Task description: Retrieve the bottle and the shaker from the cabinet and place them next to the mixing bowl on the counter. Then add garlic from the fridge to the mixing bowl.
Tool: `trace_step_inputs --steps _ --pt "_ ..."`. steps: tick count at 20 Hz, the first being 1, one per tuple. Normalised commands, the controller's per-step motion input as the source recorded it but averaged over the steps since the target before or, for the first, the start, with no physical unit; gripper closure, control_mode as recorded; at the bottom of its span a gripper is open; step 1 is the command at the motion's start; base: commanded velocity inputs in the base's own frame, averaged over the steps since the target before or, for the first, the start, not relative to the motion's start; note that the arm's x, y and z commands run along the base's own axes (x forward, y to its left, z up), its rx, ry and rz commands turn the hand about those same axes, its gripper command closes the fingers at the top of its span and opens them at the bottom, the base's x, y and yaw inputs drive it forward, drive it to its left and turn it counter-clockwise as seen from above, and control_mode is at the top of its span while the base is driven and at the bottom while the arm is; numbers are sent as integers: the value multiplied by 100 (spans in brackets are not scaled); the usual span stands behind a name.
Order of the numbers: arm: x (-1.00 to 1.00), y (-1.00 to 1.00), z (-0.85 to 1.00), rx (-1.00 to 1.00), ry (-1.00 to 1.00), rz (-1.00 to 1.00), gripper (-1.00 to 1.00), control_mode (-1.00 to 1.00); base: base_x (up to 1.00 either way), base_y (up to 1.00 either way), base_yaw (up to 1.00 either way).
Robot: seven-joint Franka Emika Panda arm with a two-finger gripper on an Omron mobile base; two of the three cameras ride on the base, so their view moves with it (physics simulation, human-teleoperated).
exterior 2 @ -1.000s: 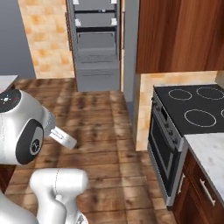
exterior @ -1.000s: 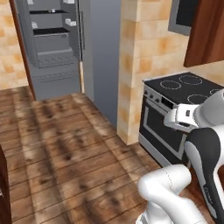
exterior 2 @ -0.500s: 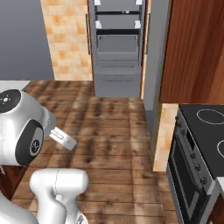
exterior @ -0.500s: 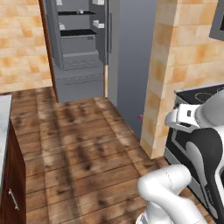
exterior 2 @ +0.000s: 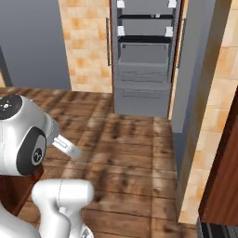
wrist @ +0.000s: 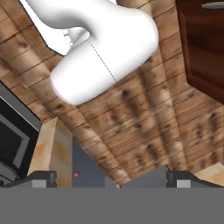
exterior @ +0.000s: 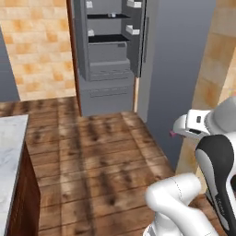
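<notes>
The fridge (exterior: 110, 55) stands open at the far side of the room, against the tan tiled wall (exterior: 39, 50). In the left base view its interior shows black shelves in the upper part, grey drawers below them, and small white bins on the inner face of the open grey door (exterior: 177, 69), which swings out toward the camera on the right. In the right base view the fridge (exterior 2: 145, 56) sits at top centre with the same black shelves, white bins at both upper sides, and grey drawers beneath; a second tall grey panel (exterior 2: 30, 44) stands left of the tiled wall strip.

The wooden plank floor (exterior: 101, 166) spreads between the fridge and the robot base. A corner of the marble table (exterior: 10, 156) enters the left base view at lower left, carried on dark reddish wood. In the right base view a reddish-brown cabinet side (exterior 2: 223, 176) stands at the right edge, beside a tiled pillar (exterior 2: 211, 139).

The arm is folded close to the base, its white links occupying the lower right of the left base view and the lower left of the right base view. In the hand view the camera faces the floor, with a dark wooden drawer front (wrist: 203, 48) at upper right. The jaws (wrist: 111, 180) are spread wide, the two dark fingertips (wrist: 43, 178) far apart at the bottom of that view, with nothing held between them.
</notes>
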Motion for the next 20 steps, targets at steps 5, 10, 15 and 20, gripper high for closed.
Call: trace_step_inputs --steps 5,10,15,20 --pt "0 0 0 0 0 0 -100 100 100 0 25" --pt "0 0 0 0 0 0 -100 100 96 -5 23" --pt "0 0 0 0 0 0 -100 100 67 -24 16" --pt "0 0 0 0 0 0 -100 100 54 -23 2"
